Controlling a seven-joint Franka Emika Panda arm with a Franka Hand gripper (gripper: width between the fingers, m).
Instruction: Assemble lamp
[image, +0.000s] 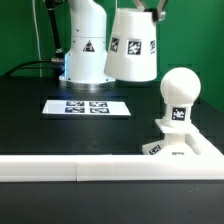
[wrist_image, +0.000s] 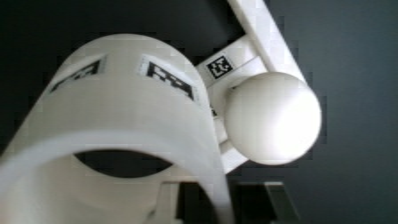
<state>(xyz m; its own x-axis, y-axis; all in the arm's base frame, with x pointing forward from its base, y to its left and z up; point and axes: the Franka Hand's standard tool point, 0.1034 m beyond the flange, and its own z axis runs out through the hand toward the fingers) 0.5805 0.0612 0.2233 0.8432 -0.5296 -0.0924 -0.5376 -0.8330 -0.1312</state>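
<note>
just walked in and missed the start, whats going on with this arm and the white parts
The arm is putting a lamp together. Its gripper holds the tapered shade in the air, above and toward the exterior view's left of the bulb. The bulb already stands upright on the square base, which sits by the white border rail. The shade is not yet on the bulb. The marker board lies flat behind.

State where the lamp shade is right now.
In the exterior view, the shade hangs in the air, held by the tool, above and to the exterior view's left of the bulb.
</note>
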